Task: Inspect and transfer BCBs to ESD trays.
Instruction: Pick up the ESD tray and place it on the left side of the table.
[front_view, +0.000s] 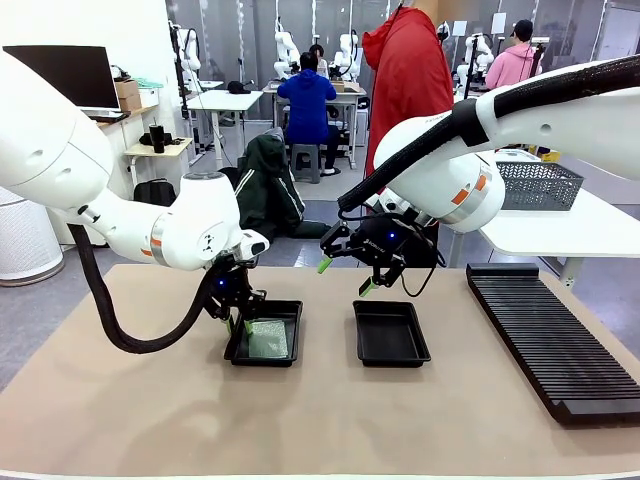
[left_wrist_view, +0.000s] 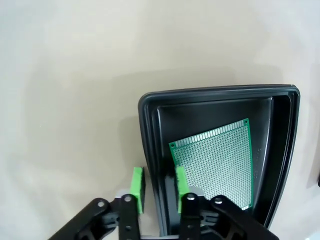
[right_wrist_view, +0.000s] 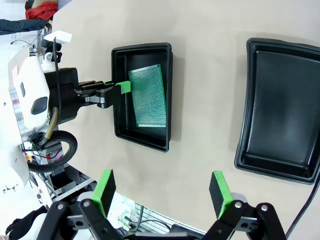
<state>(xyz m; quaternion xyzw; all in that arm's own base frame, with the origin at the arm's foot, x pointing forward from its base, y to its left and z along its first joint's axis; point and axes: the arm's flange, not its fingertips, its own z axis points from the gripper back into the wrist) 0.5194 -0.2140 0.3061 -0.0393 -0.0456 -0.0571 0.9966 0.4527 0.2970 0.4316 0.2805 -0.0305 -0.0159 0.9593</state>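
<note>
My left end effector (left_wrist_view: 159, 187) is down at the left tray (left_wrist_view: 215, 92). Its two green pads (left_wrist_view: 137, 186) straddle the tray's side wall, one outside and one inside, just beside the board (left_wrist_view: 215, 165). The gap between them is narrow, but I cannot tell whether they pinch the wall. The board lies flat on that tray's floor, turned a little askew. My right end effector (right_wrist_view: 164, 189) hangs with its fingers spread wide and holding nothing, above the right tray (right_wrist_view: 280, 115), which sits near the left one on the surface (front_view: 150, 400). A long black rack (front_view: 550, 340) lies farther right.
</note>
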